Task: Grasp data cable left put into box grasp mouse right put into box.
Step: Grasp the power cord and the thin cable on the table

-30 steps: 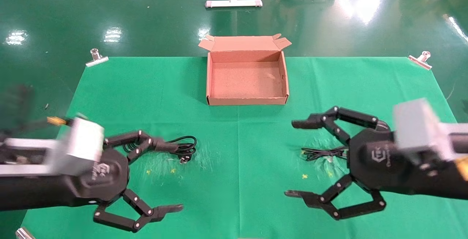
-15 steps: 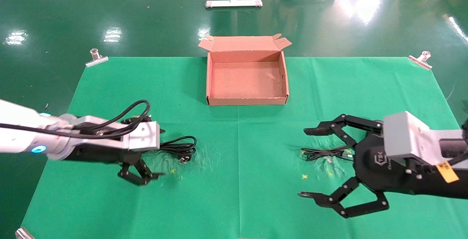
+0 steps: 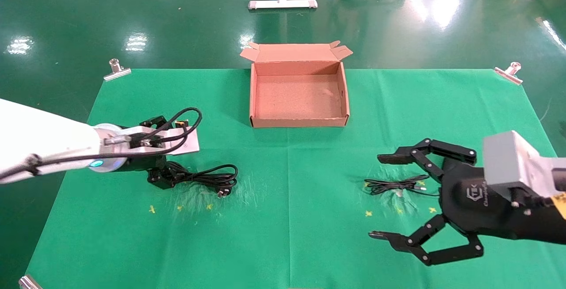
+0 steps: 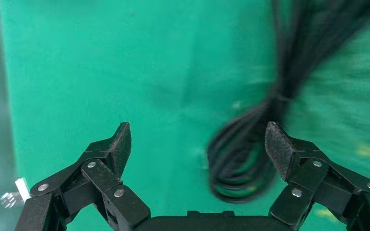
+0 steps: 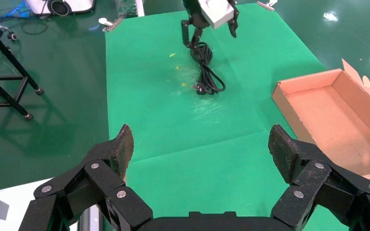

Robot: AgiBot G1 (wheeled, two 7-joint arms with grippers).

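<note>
The data cable [image 3: 211,177] lies in thick black loops on the green cloth, its plug [image 3: 221,193] at the right end. My left gripper [image 3: 162,177] points down over the loops' left end. In the left wrist view it [image 4: 197,144] is open, with the data cable [image 4: 243,168] between the fingers, close to one pad. The mouse [image 3: 391,186] is a thin black wire bunch in front of my right gripper [image 3: 380,197]. That gripper [image 5: 200,144] is open and holds nothing. The box [image 3: 298,122] stands empty at the back centre.
Metal clips [image 3: 116,70] [image 3: 508,72] pin the cloth's far corners. A white stand foot [image 3: 282,3] rests on the floor behind the box. The right wrist view shows the box [image 5: 337,120], the data cable [image 5: 204,72] and the left gripper [image 5: 209,38] above it.
My left arm has swung in from the near left and turned downward over the cable's left end. My right gripper has drawn back a little to the right, still open.
</note>
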